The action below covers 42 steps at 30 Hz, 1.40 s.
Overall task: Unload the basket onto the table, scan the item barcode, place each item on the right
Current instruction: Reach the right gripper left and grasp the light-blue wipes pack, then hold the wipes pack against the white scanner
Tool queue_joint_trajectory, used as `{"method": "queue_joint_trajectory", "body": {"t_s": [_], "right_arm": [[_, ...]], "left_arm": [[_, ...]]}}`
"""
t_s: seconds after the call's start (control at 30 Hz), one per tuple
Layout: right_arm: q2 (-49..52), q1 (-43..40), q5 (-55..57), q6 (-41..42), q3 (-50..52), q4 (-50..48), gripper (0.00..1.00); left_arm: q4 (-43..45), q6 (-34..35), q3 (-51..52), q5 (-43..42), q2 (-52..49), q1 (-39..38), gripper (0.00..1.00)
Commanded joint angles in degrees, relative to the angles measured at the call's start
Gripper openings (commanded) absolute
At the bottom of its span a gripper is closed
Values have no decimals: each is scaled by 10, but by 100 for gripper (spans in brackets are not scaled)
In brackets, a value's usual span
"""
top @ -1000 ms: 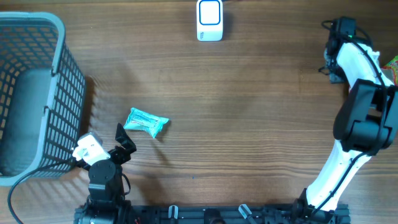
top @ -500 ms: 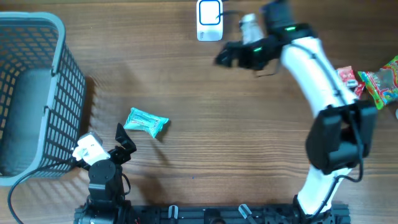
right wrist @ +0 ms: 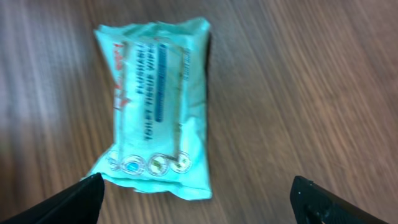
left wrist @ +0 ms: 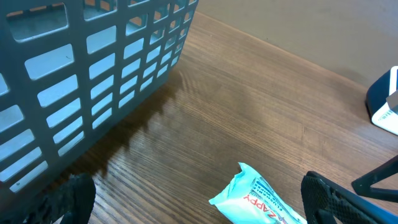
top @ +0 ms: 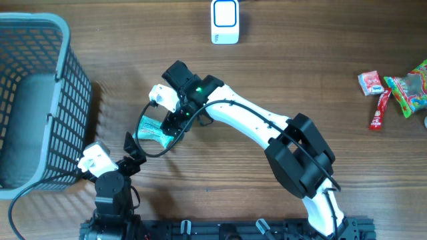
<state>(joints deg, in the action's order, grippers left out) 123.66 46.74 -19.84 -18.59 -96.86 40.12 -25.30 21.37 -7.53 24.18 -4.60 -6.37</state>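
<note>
I take the far edge of the table [top: 280, 80] as 12 o'clock in the overhead view. The tissue pack [top: 149, 128] lies flat on the wood at about 8 o'clock from the table's middle, a little to the 3 o'clock side of the basket [top: 63, 40] and clear of it.

The right gripper [top: 172, 124] hangs over the pack's 3 o'clock end, with its arm reaching across from the 4 o'clock side. In the right wrist view its fingers [right wrist: 68, 202] sit spread wide in the two lower corners, and the pack [right wrist: 155, 106] lies printed side up on the wood just beyond them. The jaws are released and nothing is pinched. I cannot tell whether either finger touches the wrapper.

The left gripper [top: 133, 150] rests near the 6 o'clock edge, just at 7 o'clock from the pack. Its fingers [left wrist: 339, 199] are also spread wide and hold nothing. Its camera shows the basket wall [left wrist: 74, 81] at 10 o'clock and one corner of the pack [left wrist: 261, 199] low in front.

The scanner [top: 225, 21] stands at the 12 o'clock edge, well apart from the pack. In the left wrist view only its edge [left wrist: 382, 102] shows, at 3 o'clock.

A few snack packets [top: 393, 90] lie together at the 2 o'clock side of the table, far from both grippers.
</note>
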Motion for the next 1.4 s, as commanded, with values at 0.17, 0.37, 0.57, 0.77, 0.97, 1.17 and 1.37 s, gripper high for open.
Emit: {"method": "queue_joint_trajectory", "body": {"t_s": [0.17,0.37,0.57,0.77,0.97,1.17,1.37], "right_arm": [[36,2,-113,-9,2,-28,96],[55,10,-141,-8,2,-71,84],[82,44,-89,-7,2,-108,71],[88,52,-11,-7,2,-110,46],[91,51,35,-6,2,-109,7],[29,-43,58,177,1,-23,4],[15,-226,-350,283,1,145,5]], "left_arm": [[2,1,2,8,3,-3,100],[2,1,2,8,3,-3,100],[2,1,2,8,3,-3,100],[2,1,2,8,3,-3,100],[2,1,2,8,3,-3,100],[2,1,2,8,3,-3,100],[2,1,2,8,3,-3,100]]}}
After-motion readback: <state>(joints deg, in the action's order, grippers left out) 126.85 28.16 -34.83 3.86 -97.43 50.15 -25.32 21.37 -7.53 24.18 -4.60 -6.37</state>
